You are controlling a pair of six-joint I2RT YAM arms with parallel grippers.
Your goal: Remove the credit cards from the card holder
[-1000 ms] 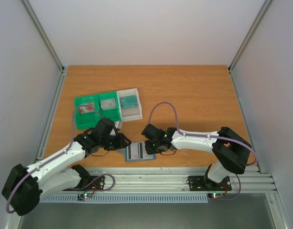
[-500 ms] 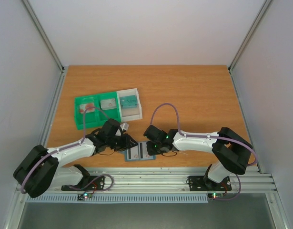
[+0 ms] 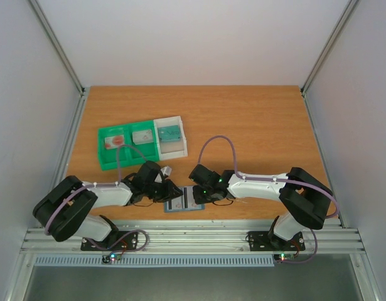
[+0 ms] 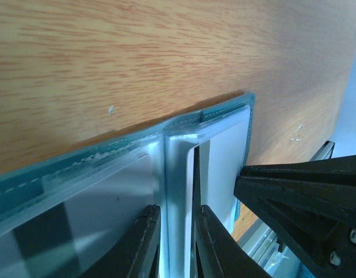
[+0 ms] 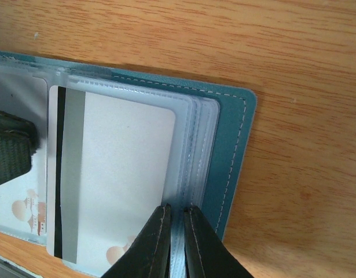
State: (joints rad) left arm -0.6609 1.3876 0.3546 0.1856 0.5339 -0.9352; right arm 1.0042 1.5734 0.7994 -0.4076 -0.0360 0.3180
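Near the front edge of the table (image 3: 255, 125), between the two arms, the card holder (image 3: 183, 204) lies opened flat. It is teal-blue with pale stitching round the border, and its inside is layered with clear plastic sleeves. A pale grey-white credit card (image 5: 114, 185) with a dark stripe down its long side sits in the top sleeve (a second card with small reddish marks shows beneath it). Well back on the left stand a green tray (image 3: 127, 162) and the white bin (image 3: 172, 149) joined to it. Compared with a second ago, the left arm has swung in from the corner: its elbow, which hung out by the rail, now sits nearer the base, and its wrist has come down over the holder's left half. Its jaws have also narrowed. The right arm has hardly changed. Both arms now reach low and inward, wrists nearly meeting over the holder. The left gripper (image 4: 176, 243) has its jaws almost together, one on each side of a raised plastic sleeve by the middle fold, closing on it. The right gripper (image 5: 176, 237) is nearly closed as well, nipping the stacked sleeve edges at the holder's right side, just inside the stitched border.
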